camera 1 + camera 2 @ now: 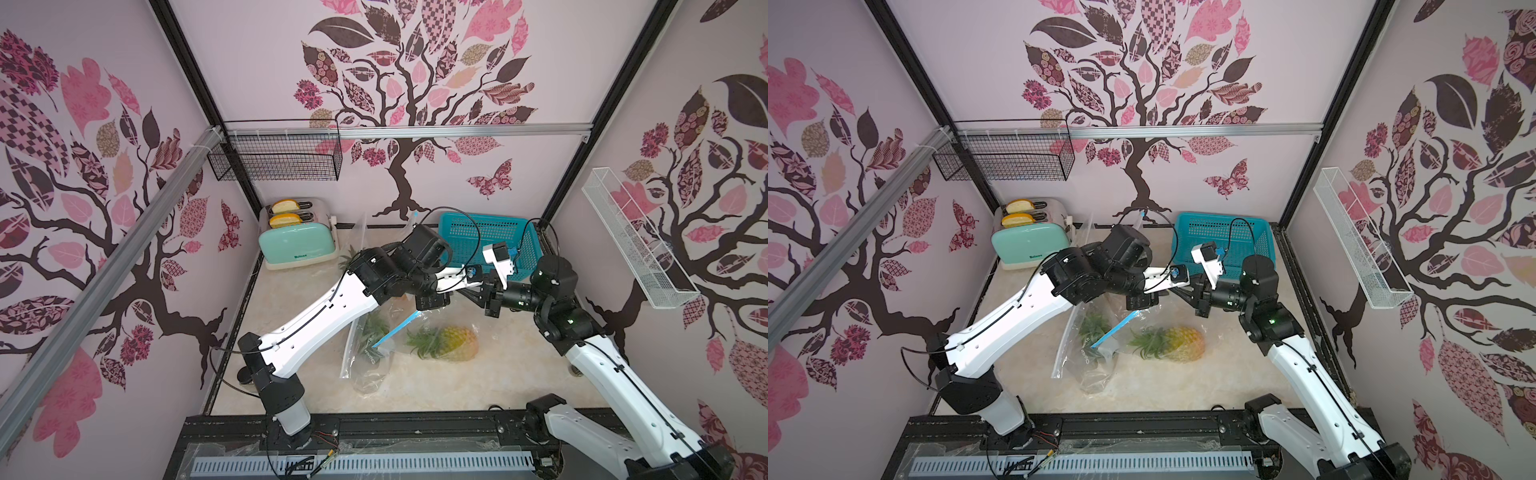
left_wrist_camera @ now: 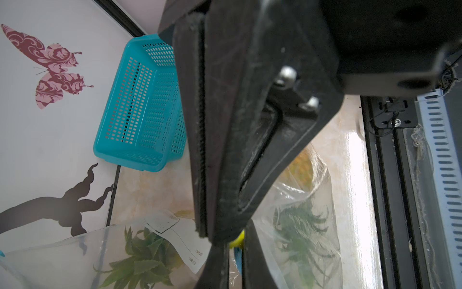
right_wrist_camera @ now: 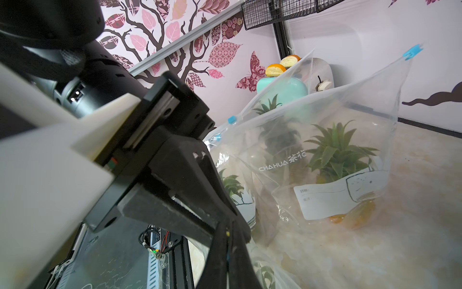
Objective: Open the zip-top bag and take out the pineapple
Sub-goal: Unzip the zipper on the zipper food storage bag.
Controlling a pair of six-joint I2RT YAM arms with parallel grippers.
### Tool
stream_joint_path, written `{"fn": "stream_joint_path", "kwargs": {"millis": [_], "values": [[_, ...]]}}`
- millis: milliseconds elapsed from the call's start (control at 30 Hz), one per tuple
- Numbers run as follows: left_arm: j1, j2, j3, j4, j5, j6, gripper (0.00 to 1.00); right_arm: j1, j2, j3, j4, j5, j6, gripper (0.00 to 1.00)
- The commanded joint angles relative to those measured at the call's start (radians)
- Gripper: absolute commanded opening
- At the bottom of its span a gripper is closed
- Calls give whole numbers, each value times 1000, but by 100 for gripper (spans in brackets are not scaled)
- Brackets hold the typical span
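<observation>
A pineapple (image 1: 451, 343) lies on its side on the table inside a clear zip-top bag (image 1: 432, 318), its crown toward the left. The bag's blue zip strip (image 1: 395, 330) rises to where both grippers meet above it. My left gripper (image 2: 236, 247) is shut on the yellow zip slider at the bag's top edge. My right gripper (image 3: 228, 235) reaches in from the right, tip to tip with the left, and is shut. In both top views the arms hide the pinch.
A second clear bag (image 1: 368, 357) with a green crown lies left of the pineapple. A third bag (image 3: 337, 155) stands near the mint toaster (image 1: 297, 245). A teal basket (image 1: 486, 243) sits at the back right. A black wire basket (image 1: 274, 156) hangs on the wall.
</observation>
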Motion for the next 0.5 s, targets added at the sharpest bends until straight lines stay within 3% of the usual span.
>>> {"fn": "stream_joint_path", "kwargs": {"millis": [0, 233, 467], "values": [[18, -34, -7, 54, 9, -32, 5, 6, -24, 1, 33, 6, 21, 0], [76, -94, -90, 138, 169, -98, 9, 6, -26, 1, 41, 8, 27, 0], [90, -118, -130, 173, 243, -128, 14, 6, -22, 0, 59, 6, 38, 0]]}}
